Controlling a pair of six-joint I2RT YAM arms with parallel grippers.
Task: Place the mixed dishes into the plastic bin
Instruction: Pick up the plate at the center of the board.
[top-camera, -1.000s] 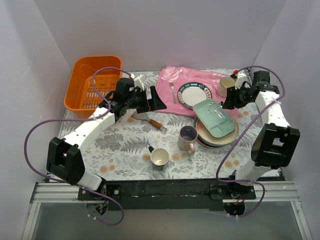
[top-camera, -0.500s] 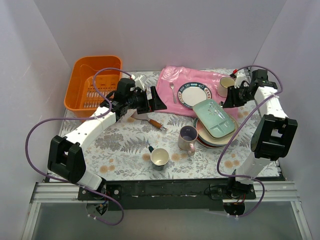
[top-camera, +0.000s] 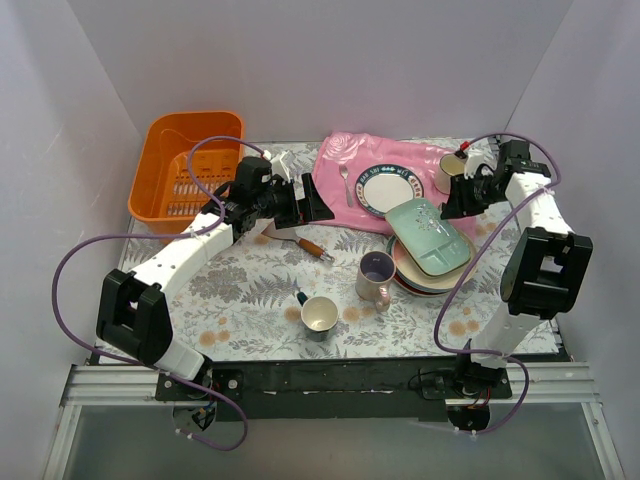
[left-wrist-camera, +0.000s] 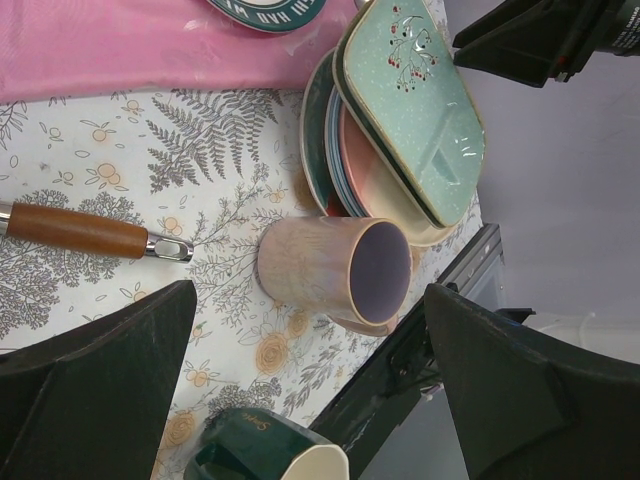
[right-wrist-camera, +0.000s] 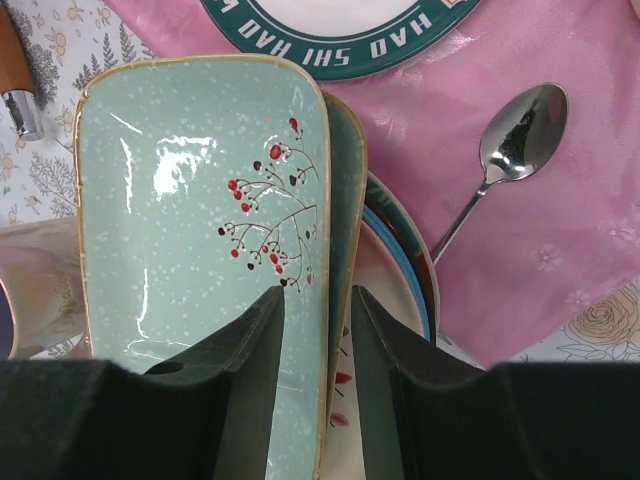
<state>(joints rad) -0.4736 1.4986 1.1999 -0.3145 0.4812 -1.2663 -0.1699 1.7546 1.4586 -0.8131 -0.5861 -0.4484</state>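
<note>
Plain pale lilac-white walls (top-camera: 330, 60) on three sides, table with fern-and-flower patterned cloth (top-camera: 250, 290), soft even light
</note>
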